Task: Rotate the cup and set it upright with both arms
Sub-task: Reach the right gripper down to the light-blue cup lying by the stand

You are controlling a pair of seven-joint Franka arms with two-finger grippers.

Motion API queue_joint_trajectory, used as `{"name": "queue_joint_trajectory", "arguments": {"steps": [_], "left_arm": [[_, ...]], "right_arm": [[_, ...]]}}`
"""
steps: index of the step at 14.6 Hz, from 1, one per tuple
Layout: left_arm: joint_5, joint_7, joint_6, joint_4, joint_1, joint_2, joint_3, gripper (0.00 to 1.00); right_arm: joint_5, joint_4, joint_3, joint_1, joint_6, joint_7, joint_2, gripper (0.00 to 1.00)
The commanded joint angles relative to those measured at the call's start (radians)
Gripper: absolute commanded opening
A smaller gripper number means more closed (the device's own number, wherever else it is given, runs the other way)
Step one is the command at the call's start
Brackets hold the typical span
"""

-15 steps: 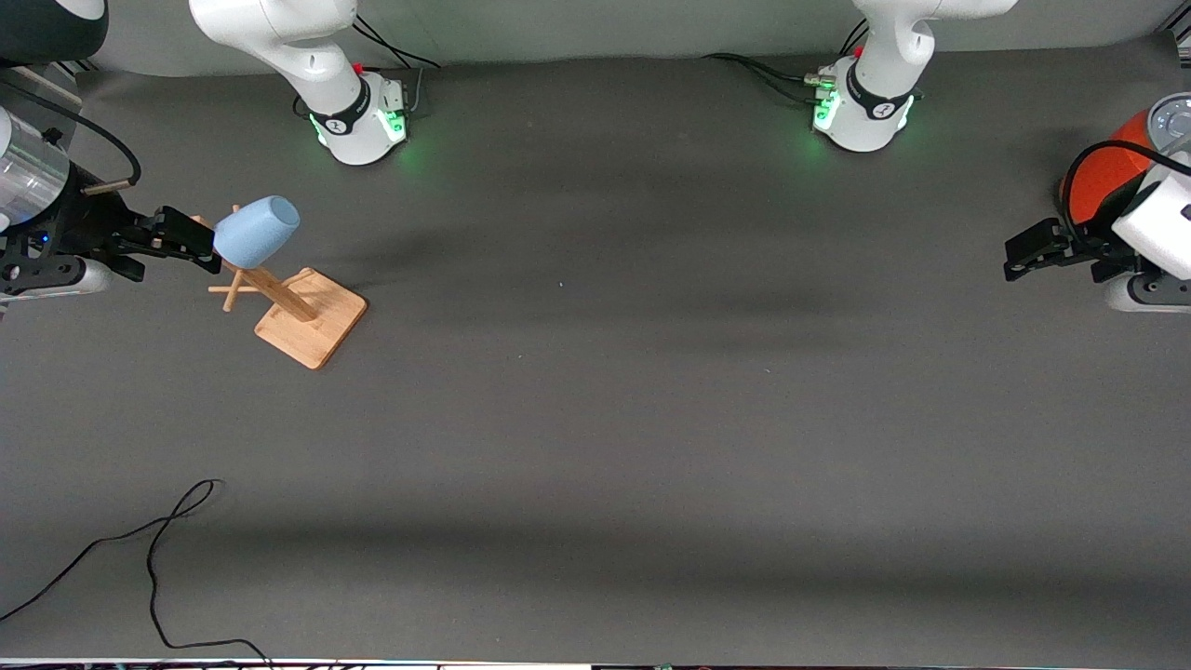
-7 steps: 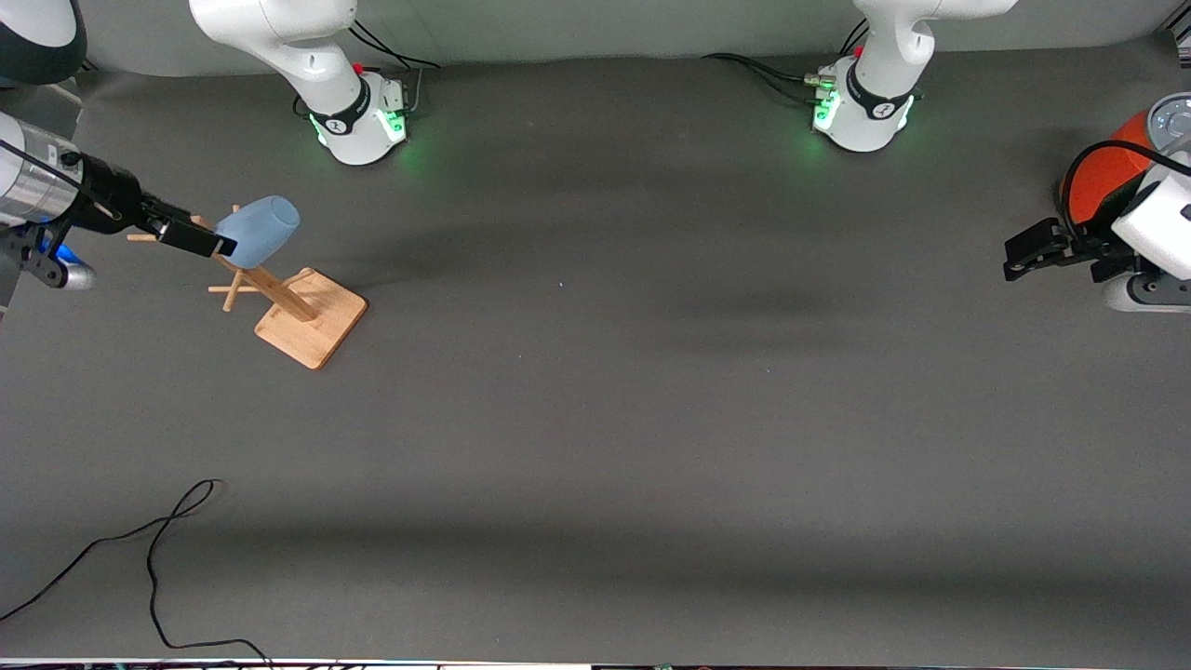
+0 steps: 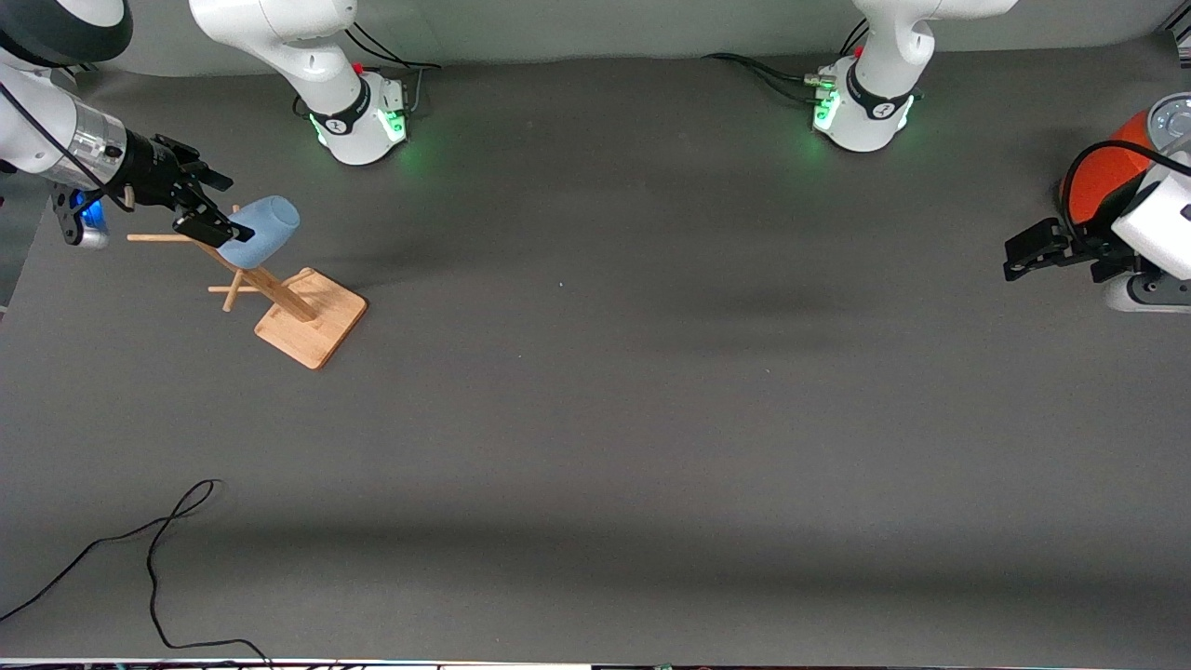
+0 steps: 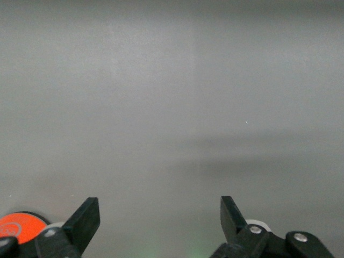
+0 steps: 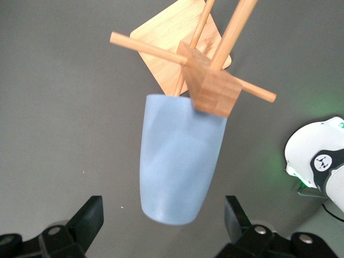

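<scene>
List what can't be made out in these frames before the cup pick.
- Cup mouth: hidden by the wooden rack head in the right wrist view; the peg inside is unseen.
- Right gripper contact with the cup: front view cannot settle it.
- Orange housing of the left arm: cut by the frame edge and partly covered by the gripper.
- Left gripper: only the fingers and part of the body show.

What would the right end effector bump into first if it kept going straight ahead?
Probably the cup. It hangs on the wooden rack straight ahead of the open right end effector, whose fingers flank its rounded base.
</scene>
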Motion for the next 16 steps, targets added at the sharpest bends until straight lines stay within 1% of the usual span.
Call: {"name": "queue_joint_trajectory", "arguments": {"steps": [1, 3, 6, 7, 9, 10, 11, 12, 15, 16], "left_arm": [[0.007, -0.011, 0.013, -0.023, -0.007, -0.024, 0.002, 1.0], [0.007, -0.011, 0.013, -0.023, -0.007, -0.024, 0.002, 1.0], [0.007, -0.011, 0.013, -0.024, -0.007, -0.024, 0.002, 1.0], [0.007, -0.011, 0.013, -0.023, -0.007, -0.024, 0.002, 1.0], [0.007, -0.011, 0.013, -0.024, -0.007, -0.024, 0.002, 1.0], [0.007, -0.011, 0.013, -0.023, -0.007, -0.023, 0.002, 1.0], [0.007, -0.011, 0.013, -0.023, -0.007, -0.023, 0.002, 1.0], [0.007, -0.011, 0.013, -0.024, -0.007, -0.023, 0.002, 1.0], [0.007, -0.011, 0.013, -0.023, -0.007, -0.023, 0.002, 1.0], [0.007, -0.011, 0.013, -0.024, -0.007, -0.023, 0.002, 1.0]], "right_arm": [[0.017, -0.094, -0.002, -0.008, 0.088, 0.028, -0.019, 1.0], [0.017, -0.158, -0.002, -0.008, 0.144, 0.026, -0.018, 1.0], [0.017, -0.168, -0.001, -0.006, 0.172, 0.026, -0.002, 1.0], [0.017, -0.166, -0.001, -0.003, 0.175, 0.026, -0.001, 0.91], [0.017, -0.164, 0.001, 0.0, 0.175, 0.023, 0.001, 0.62], [0.017, -0.161, 0.003, 0.0, 0.175, 0.019, 0.002, 0.51], [0.017, -0.16, 0.003, 0.0, 0.175, 0.017, 0.002, 0.44], [0.017, -0.158, 0.003, 0.0, 0.174, 0.018, 0.002, 0.4], [0.023, -0.125, 0.007, 0.0, 0.139, 0.034, 0.001, 0.4], [0.055, -0.105, 0.007, 0.0, 0.11, 0.037, -0.002, 0.4]]}}
